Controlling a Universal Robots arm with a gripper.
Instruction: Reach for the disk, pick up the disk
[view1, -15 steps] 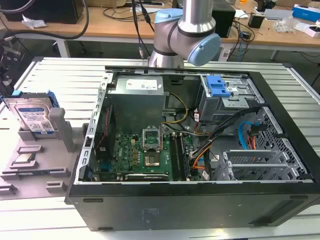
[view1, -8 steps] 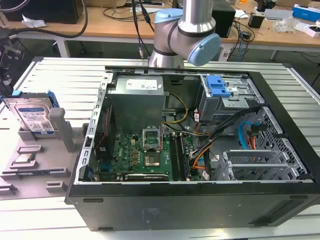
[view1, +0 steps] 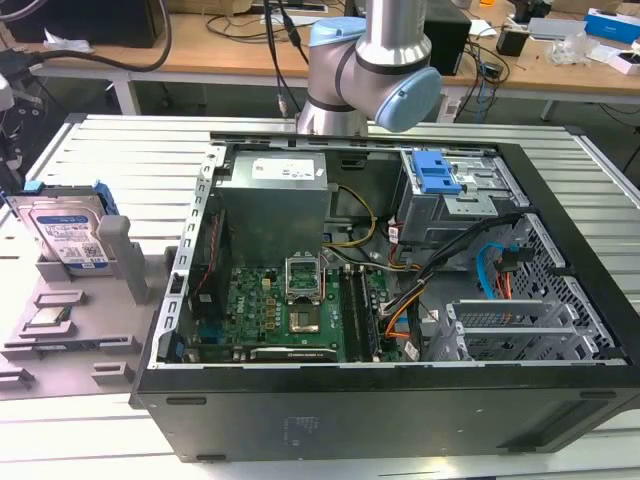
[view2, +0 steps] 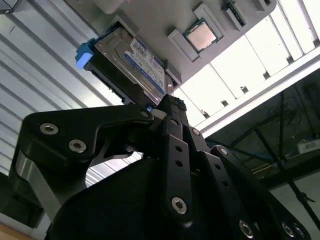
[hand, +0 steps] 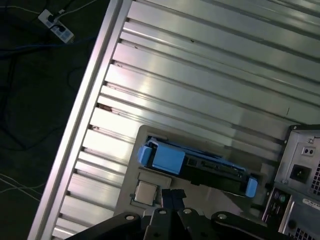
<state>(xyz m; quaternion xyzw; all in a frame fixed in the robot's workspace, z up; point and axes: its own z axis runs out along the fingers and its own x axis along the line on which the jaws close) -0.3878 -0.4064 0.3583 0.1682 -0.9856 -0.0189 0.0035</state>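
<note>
The gripper (view2: 169, 102) is hanging in the air over the grey holder (view2: 165, 20) with its black fingers drawn together at the tips, and nothing is sitting between them. In the first wrist view the gripper (hand: 171, 196) is showing its two pads side by side with barely a seam between them. It is touching nothing. The disk (view2: 132, 62) is lying beyond the fingertips, apart from them. In the exterior view the disk (view1: 68, 232) is standing tilted on its edge in the grey holder (view1: 60, 345), at that view's left, with its label facing outward and the blue bracket wrapping its rim. The processor chip (view1: 47, 318) is lying flat in a square pocket of the same holder, near the disk but not touching it. In the first wrist view the disk (hand: 210, 170) is presenting its dark narrow edge, blue bracket ends projecting at both corners, with the chip (hand: 146, 191) just beside it. The open computer case (view1: 400, 400) is sitting on the slatted metal worktop (view1: 100, 150) next to the holder, its wall rising close alongside. On the disk's other side bare slats are running out to the worktop's edge (hand: 90, 105).
</note>
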